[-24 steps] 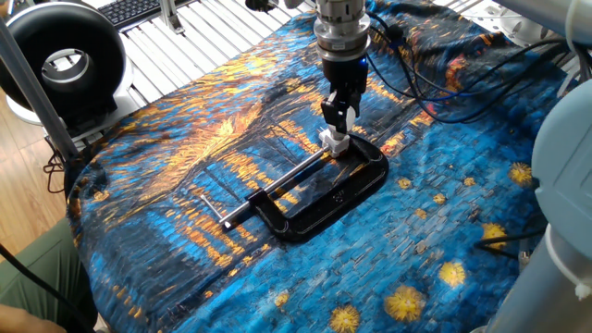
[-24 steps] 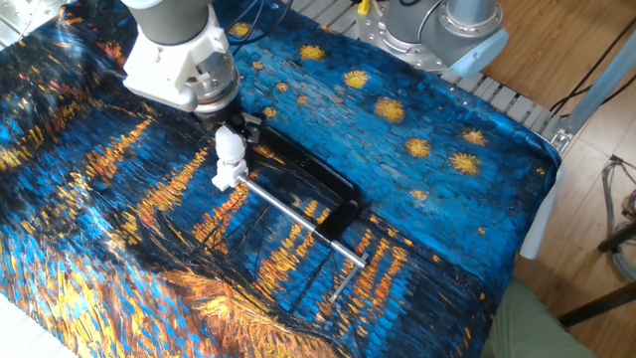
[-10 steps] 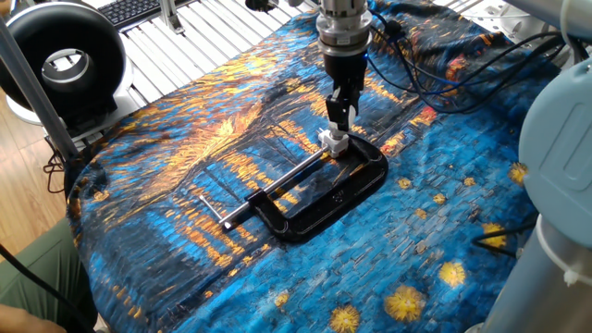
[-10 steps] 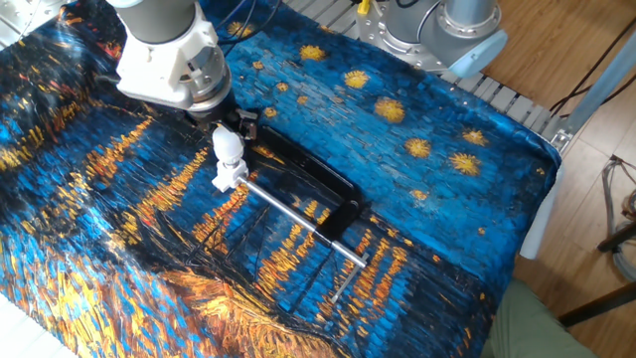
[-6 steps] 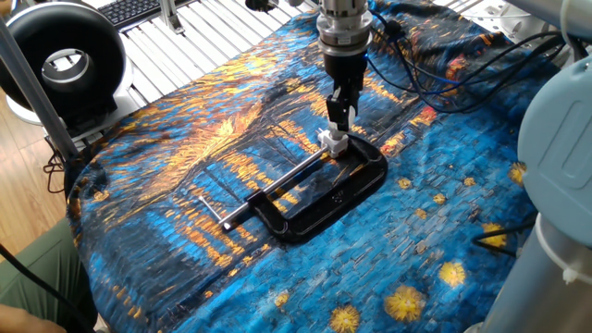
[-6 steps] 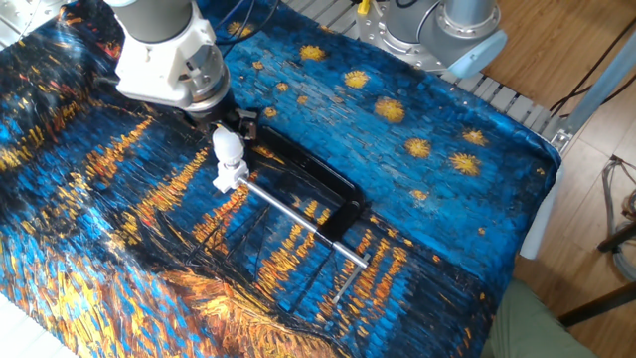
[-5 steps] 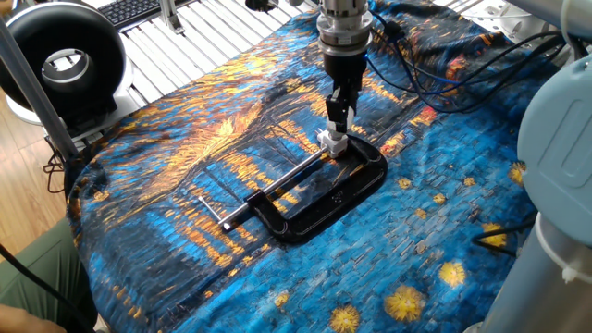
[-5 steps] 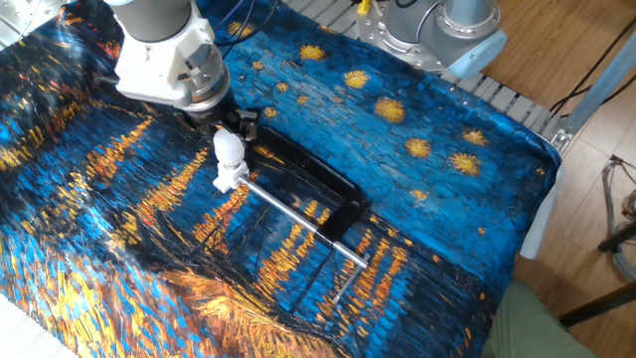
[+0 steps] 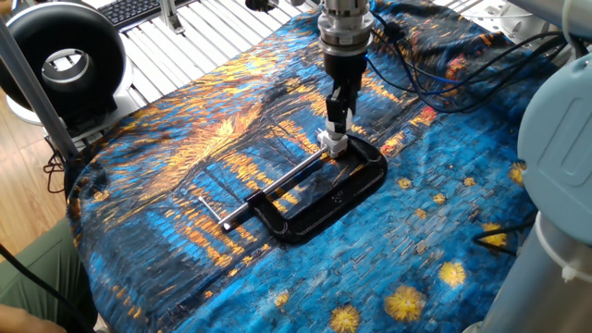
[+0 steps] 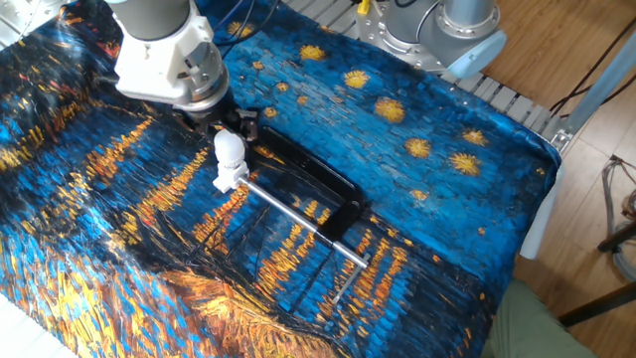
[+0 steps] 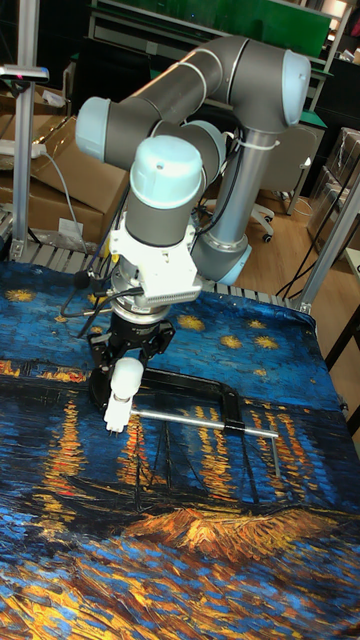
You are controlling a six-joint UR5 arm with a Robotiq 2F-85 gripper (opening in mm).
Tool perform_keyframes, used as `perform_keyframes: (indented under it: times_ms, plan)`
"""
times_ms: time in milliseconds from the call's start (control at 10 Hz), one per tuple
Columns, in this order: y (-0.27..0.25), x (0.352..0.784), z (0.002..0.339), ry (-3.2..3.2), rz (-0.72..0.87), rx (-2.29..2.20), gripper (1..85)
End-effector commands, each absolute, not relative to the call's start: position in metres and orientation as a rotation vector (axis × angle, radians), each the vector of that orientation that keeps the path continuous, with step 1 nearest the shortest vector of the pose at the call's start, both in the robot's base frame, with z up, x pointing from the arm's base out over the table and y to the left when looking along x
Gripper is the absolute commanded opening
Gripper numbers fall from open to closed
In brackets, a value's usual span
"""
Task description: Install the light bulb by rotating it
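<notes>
Light bulb (image 10: 230,147) upright in socket block (image 10: 228,180); light, fragile, smooth. Gripper (image 11: 127,366) closed round globe. Grip globe equator gently; avoid crushing.

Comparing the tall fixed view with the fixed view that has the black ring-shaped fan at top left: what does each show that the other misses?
Only the tall fixed view shows the small matte white globe bulb clearly, sitting between the jaws of the gripper, plus the arm's grey base column and cardboard boxes.

Only the other view shows the black ring-shaped fan and a keyboard; there the bulb is mostly hidden by the jaws.

Both show the black C-clamp with its silver screw rod, the small white socket block and the blue-and-orange painted cloth.
</notes>
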State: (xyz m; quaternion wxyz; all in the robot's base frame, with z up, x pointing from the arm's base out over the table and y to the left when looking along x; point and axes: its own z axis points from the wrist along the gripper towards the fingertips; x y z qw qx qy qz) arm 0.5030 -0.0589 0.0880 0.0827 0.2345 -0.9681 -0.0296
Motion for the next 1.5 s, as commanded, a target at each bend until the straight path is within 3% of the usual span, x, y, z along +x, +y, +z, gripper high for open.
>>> perform_keyframes:
  times_ms: [0, 400, 1100, 1400]
  plan:
    - [-0.053, 0.503, 0.097, -2.891, -0.113, 0.749, 60.0]
    - [-0.044, 0.525, 0.116, -2.887, -0.08, 1.106, 60.7]
    - [-0.047, 0.548, 0.118, -2.699, 0.043, 1.754, 62.3]
    - [-0.047, 0.539, 0.116, -2.607, 0.024, 1.908, 71.0]
